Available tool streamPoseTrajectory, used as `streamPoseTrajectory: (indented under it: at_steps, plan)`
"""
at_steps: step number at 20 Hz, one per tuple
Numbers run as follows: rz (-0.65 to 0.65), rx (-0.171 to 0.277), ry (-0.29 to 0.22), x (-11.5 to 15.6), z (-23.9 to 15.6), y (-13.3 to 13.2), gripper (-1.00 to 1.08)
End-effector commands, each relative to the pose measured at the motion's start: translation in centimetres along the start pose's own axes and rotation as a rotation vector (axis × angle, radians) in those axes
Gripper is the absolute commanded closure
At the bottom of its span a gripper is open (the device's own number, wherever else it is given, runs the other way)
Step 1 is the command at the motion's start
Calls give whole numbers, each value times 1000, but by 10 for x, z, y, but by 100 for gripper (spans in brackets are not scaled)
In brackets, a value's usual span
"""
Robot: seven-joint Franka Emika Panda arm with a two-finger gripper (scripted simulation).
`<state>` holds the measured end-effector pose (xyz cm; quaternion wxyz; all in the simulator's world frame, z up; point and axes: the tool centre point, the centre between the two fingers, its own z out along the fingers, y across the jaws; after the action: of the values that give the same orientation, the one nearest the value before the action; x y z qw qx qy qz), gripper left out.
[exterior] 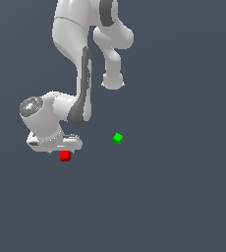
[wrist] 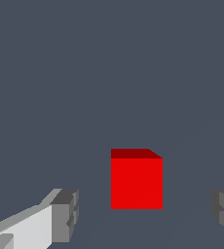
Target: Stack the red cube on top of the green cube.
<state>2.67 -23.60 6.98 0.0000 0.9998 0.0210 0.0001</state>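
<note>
Red cube (exterior: pixel 65 156), small, bright and smooth with flat sides and sharp corners, sits on the dark grey-blue floor (exterior: pixel 183 206) right under the robot's hand. It is the thing to be stacked.

The floor is the biggest thing. It is flat and plain, with no marks on it.

Next biggest is the shiny white robot arm (exterior: pixel 75 54). It is made of fat round tubes with dark grey bands at the bends. Its top is cut off by the edge of the exterior view. The arm comes down, bends like an elbow, and ends in a round wrist pointing at the floor.

The white gripper (exterior: pixel 62 150) hangs low over the red cube. In the exterior view its fingers are too small and too hidden to make out. In the wrist view the grey blocky fingertips (wrist: pixel 65 215) show at both sides, wide apart, and one is cut off by the picture's edge. The red cube (wrist: pixel 136 182) sits in the gap between them, not touching either one. The gripper is spread wide and holds nothing. The cube's top face looks brighter red than its front.

The small bright-green cube (exterior: pixel 117 139) is the littlest thing. It is smooth and plain, turned a bit so one corner points forward. It sits on the floor well apart from the red cube, toward the exterior view's right. It does not show in the wrist view.
</note>
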Motion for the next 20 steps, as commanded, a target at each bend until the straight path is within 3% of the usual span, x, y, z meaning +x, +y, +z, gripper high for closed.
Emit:
streamPoseTrajectory:
  at_steps: [1,11,17,18,20]
  plan:
    - [0,0,0,0,2,0,-92]
    - [0,0,0,-1,44,-1,-92]
    - [0,0,0,0,50,0,-92]
    - [0,0,0,0,50,0,108]
    - [0,0,0,0,50,0,108]
